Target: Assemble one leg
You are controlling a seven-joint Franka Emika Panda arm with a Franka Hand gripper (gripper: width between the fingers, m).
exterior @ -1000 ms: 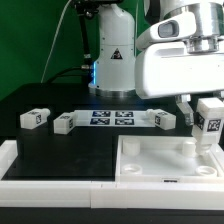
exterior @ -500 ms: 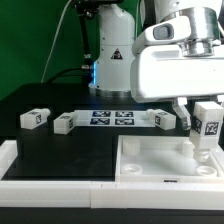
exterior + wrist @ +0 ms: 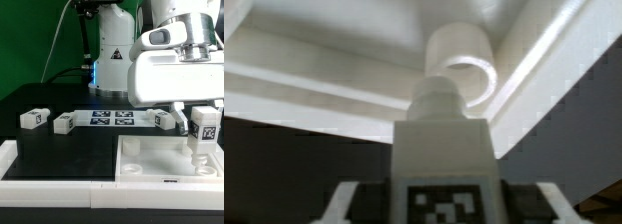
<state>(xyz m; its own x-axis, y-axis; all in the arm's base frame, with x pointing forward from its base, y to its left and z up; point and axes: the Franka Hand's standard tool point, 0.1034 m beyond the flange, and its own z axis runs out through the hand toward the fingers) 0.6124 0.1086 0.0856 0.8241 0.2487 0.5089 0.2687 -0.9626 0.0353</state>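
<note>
leg [image 3: 206,126], pinched upright in the fingers of the gripper [image 3: 205,116], points its peg at a corner socket [image 3: 464,62] of the tray [image 3: 122,166], seemingly not yet screwed in.

The arm [image 3: 185,14] is glossy white with rounded casings, a big boxy white block [image 3: 172,82] low down and a grey cap [image 3: 162,38] at one joint. Its fingers [image 3: 342,205] look pale. The white column [image 3: 115,40] behind bears a black triangle sticker [image 3: 117,57] and a blue glow [image 3: 94,72]; black cables [image 3: 68,30] trail off.
</note>
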